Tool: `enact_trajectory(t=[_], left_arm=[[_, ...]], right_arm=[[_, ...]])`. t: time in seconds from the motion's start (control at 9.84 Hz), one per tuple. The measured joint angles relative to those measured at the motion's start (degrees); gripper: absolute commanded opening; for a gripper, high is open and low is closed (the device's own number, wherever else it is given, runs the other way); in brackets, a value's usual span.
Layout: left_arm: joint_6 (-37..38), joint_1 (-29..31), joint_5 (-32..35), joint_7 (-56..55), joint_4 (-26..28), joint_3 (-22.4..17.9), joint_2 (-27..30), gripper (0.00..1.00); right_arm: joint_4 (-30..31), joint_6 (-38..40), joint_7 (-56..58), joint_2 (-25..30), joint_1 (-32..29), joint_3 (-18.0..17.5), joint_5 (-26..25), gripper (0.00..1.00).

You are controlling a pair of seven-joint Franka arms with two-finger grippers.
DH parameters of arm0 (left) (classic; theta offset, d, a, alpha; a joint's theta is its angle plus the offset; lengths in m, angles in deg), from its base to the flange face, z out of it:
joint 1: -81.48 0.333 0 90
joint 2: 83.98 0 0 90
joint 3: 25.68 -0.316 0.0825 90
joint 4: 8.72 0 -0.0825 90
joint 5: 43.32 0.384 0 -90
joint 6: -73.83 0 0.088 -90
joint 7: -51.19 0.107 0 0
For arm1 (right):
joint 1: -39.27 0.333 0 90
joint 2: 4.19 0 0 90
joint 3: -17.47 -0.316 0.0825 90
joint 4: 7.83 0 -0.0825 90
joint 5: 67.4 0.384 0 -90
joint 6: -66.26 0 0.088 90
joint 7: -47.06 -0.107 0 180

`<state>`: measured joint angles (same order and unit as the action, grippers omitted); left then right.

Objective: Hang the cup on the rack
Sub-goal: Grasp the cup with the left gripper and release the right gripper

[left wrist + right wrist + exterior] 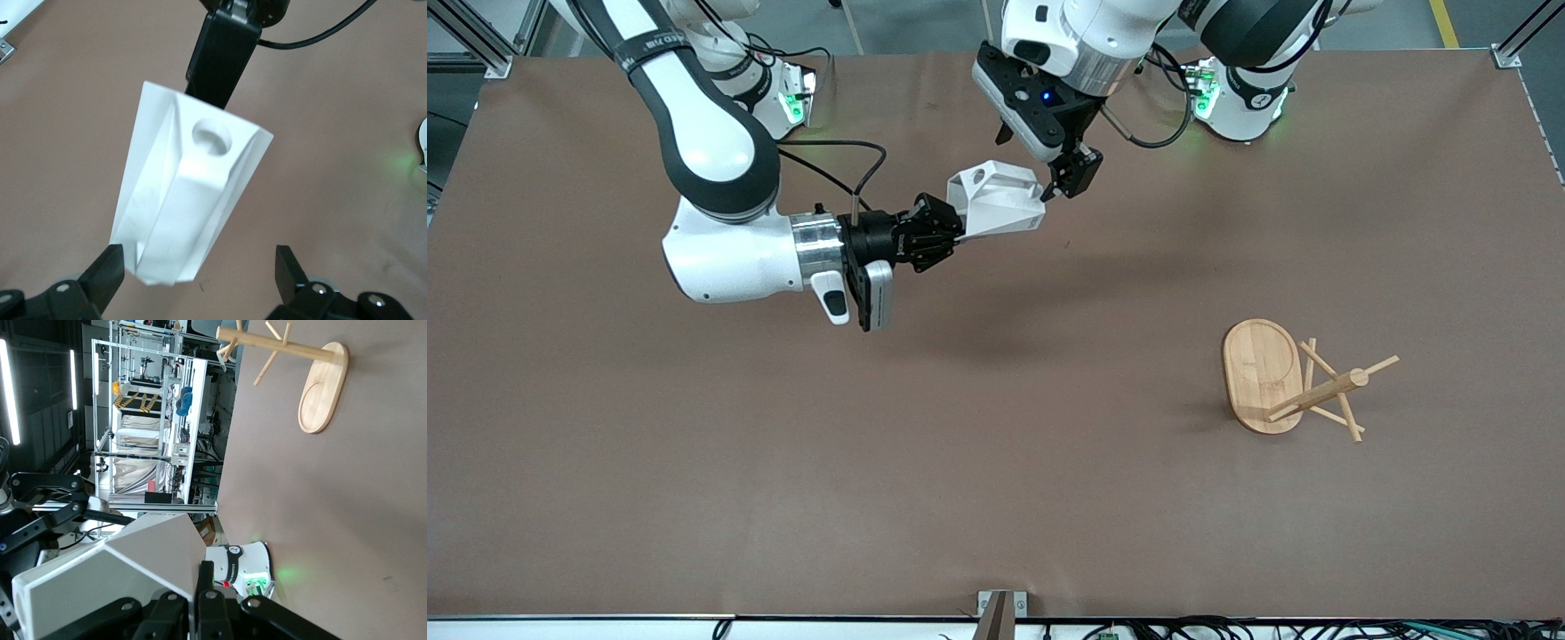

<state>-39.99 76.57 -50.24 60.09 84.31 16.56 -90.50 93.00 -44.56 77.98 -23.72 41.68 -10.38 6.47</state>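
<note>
Right hand (959,236) clamped on rim of white faceted angular cup (1000,203), holding it sideways in air above brown matte tabletop (694,462). Blocky handle with round hole (212,135) seen clearly in left wrist view. Left hand (1030,164) spread wide, fingers either side of cup's other end, not gripping. Light bamboo rack (1267,378), oval base, post, thin slanted pegs, stands well apart from both hands, toward left arm's end. Right wrist view shows rack plus lab shelving (147,420).

A robotics lab: aluminium-frame rig (143,420), strip lights (9,393), cabled equipment.
</note>
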Motion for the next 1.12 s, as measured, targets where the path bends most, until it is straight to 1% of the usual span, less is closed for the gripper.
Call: enact_trajectory(t=[0.1, 0.2, 0.3, 0.41, 0.61, 0.71, 0.81, 0.91, 1.02, 1.12], left_arm=[[-0.44, -0.06, 1.09, 0.00, 0.01, 0.00, -0.17, 1.00], [-1.20, -0.13, 1.68, 0.46, 0.01, 0.00, -0.65, 1.00], [-1.53, -0.35, 1.73, 1.81, -0.06, 0.08, -1.21, 0.97], [-1.77, -0.70, 1.74, 3.49, -0.06, 0.11, -1.55, 0.91], [-1.78, -0.89, 1.73, 6.69, -0.03, 0.17, -1.71, 0.55], [-1.75, -0.97, 1.80, 8.52, -0.04, 0.22, -1.70, 0.30], [-1.76, -0.86, 1.79, 9.46, -0.06, 0.21, -1.71, 0.11], [-1.76, -0.79, 1.79, 9.92, -0.12, 0.21, -1.71, 0.04], [-1.75, -0.76, 1.78, 10.02, -0.17, 0.21, -1.71, 0.02], [-1.75, -0.56, 1.79, 10.23, -0.19, 0.15, -1.71, 0.02]], right_arm=[[0.17, 0.63, -0.45, -0.08, 0.28, 0.00, 0.51, 0.01], [0.16, 3.09, -1.32, -0.16, 0.29, 0.04, 0.99, 0.01], [0.16, 4.65, -2.35, -0.23, 0.23, 0.24, 1.12, 0.01], [0.15, 5.68, -3.87, -0.36, 0.19, 0.44, 1.12, 0.01], [0.07, 5.92, -5.97, -0.38, 0.21, 0.48, 1.05, 0.01], [0.02, 5.91, -6.15, -0.38, 0.19, 0.57, 0.92, 0.02], [-0.05, 5.72, -6.42, -0.38, 0.24, 0.58, 0.96, 0.02], [-0.15, 5.63, -6.71, -0.38, 0.26, 0.58, 0.96, 0.10], [-0.23, 5.62, -6.84, -0.38, 0.25, 0.58, 0.96, 0.93], [-0.47, 5.94, -7.22, -0.37, 0.28, 0.55, 0.97, 1.00]])
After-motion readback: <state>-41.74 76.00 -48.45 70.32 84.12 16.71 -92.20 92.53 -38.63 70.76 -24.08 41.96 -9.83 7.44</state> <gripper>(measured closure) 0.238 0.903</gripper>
